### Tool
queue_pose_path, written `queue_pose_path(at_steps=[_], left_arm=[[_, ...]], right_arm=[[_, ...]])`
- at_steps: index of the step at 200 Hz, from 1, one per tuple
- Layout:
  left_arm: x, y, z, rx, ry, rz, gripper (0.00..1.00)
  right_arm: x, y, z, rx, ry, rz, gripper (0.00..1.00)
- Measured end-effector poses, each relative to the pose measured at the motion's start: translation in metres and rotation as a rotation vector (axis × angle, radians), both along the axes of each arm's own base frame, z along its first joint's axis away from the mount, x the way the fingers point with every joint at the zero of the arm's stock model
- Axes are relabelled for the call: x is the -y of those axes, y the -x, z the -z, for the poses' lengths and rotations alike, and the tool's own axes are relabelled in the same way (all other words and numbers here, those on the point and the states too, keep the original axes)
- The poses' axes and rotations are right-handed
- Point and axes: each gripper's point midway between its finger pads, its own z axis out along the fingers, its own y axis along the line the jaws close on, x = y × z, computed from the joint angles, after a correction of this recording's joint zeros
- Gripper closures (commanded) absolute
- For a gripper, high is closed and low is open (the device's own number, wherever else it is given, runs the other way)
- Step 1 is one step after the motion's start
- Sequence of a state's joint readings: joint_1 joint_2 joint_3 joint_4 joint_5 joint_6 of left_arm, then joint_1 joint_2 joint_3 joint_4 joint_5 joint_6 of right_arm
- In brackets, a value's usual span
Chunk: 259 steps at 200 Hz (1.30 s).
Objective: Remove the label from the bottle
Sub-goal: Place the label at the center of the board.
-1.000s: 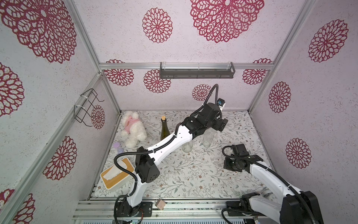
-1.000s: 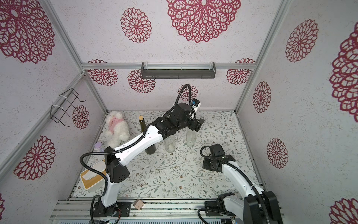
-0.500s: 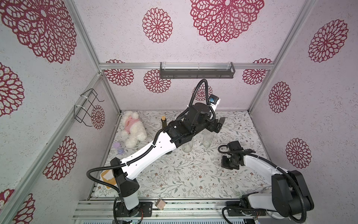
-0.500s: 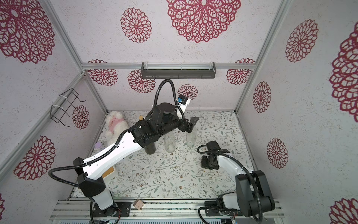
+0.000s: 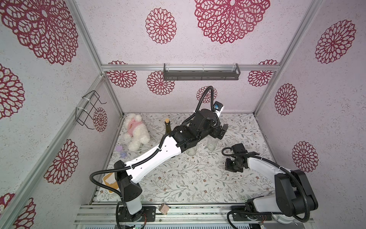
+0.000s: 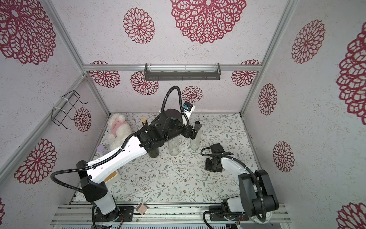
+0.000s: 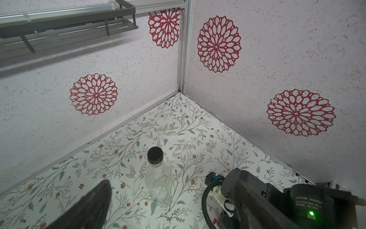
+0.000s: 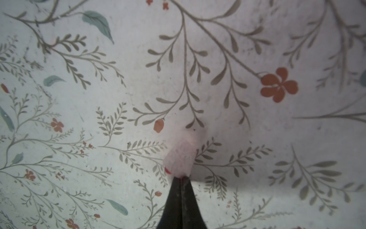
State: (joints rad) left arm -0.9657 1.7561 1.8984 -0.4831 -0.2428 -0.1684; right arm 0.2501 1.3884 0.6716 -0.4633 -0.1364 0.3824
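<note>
The right tool [image 8: 181, 177] is pinching the pale pink label scrap [image 8: 183, 152], holding it apart from the clear black-capped bottle [image 7: 158, 178]; the left tool [image 6: 195, 130] is hovering spread.

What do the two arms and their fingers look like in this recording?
The left arm and right arm both have white tapered links between black joint housings, and each trails a black corrugated cable. The left wrist carries a white block with a blue plug. A right-arm joint shows small print and a green light. The fingers are dark and tapered.
</note>
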Motion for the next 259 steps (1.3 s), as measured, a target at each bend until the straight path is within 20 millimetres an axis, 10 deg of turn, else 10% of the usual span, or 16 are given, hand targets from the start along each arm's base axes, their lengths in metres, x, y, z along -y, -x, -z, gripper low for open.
queue_pose_path(at_steps=[259], left_arm=[[-0.001, -0.002, 0.004, -0.021, 0.011, -0.001, 0.02]], right_arm=[[-0.015, -0.004, 0.000, 0.006, -0.068, -0.050, 0.60]])
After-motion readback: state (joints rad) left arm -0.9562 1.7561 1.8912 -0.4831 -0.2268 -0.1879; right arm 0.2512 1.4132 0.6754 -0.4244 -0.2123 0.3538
